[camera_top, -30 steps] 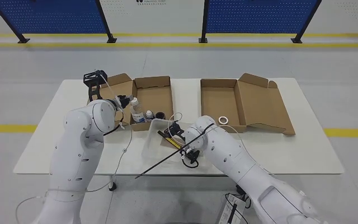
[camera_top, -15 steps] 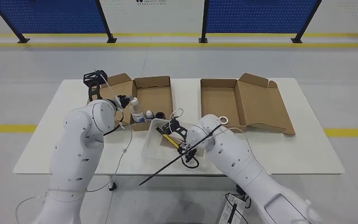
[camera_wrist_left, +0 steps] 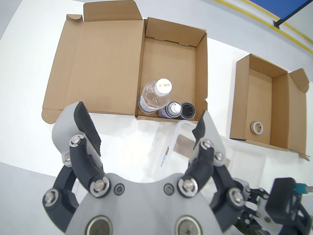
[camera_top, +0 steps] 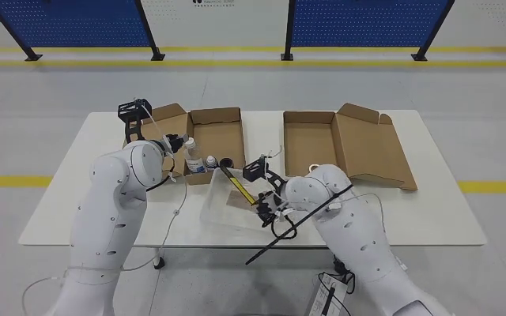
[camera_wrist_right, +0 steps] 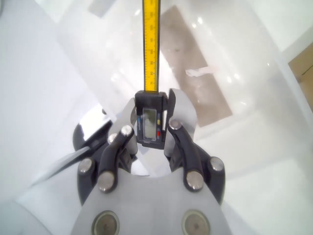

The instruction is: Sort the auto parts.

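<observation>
My right gripper [camera_wrist_right: 151, 110] is shut on a digital caliper [camera_wrist_right: 149, 123] with a yellow scale [camera_wrist_right: 150, 25], held above the clear plastic bin [camera_wrist_right: 244, 128]. In the top view the caliper's yellow bar [camera_top: 241, 189] slants over that bin [camera_top: 212, 207], with the right gripper [camera_top: 265, 207] at the bin's right side. My left gripper [camera_wrist_left: 144, 125] hangs open and empty above the table's front left, near the left cardboard box [camera_wrist_left: 171, 57]. That box holds a clear bottle [camera_wrist_left: 155, 96], a spray can [camera_wrist_left: 171, 110] and a black cylinder [camera_wrist_left: 187, 111].
A second open cardboard box [camera_top: 312, 142] stands at the right with a white ring [camera_top: 316, 169] inside; it also appears in the left wrist view [camera_wrist_left: 259, 103]. Both boxes have their flaps [camera_top: 379, 150] folded open on the white table [camera_top: 443, 213].
The right arm has shifted to the right and lifted the caliper, whose yellow bar now points toward the left box. The left arm has stayed put.
</observation>
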Robot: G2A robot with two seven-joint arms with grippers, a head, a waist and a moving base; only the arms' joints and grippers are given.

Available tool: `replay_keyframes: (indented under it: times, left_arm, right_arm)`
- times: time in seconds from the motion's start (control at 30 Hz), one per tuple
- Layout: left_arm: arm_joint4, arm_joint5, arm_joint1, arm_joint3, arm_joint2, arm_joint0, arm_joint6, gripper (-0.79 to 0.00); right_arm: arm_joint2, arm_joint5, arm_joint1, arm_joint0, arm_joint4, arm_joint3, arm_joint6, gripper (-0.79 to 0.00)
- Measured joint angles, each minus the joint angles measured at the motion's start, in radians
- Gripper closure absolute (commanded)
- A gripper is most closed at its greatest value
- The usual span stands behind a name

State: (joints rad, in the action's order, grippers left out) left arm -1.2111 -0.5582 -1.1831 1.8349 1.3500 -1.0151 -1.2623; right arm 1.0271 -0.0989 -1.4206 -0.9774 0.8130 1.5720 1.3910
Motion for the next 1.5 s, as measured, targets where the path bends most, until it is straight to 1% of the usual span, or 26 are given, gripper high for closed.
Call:
replay_keyframes:
  times: [0.33,0.73,1.03,1.23,1.5]
  left_arm:
    - [0.0,0.0,0.0,0.0,0.0,0.0,0.0,-0.785]
    - [0.0,0.0,0.0,0.0,0.0,0.0,0.0,-0.785]
    - [0.0,0.0,0.0,0.0,0.0,0.0,0.0,-0.785]
    - [0.0,0.0,0.0,0.0,0.0,0.0,0.0,-0.785]
    - [0.0,0.0,0.0,0.0,0.0,0.0,0.0,-0.785]
  right_arm:
    - [0.142,-0.075,0.031,-0.059,-0.214,0.056,-0.04,0.0]
    - [0.247,-0.172,0.056,-0.117,-0.515,0.042,-0.113,0.0]
    - [0.29,-0.248,0.074,-0.15,-0.711,0.011,-0.148,0.0]
    - [0.293,-0.293,0.083,-0.161,-0.818,-0.009,-0.155,0.0]
    - [0.281,-0.302,0.096,-0.16,-0.855,-0.022,-0.162,0.0]
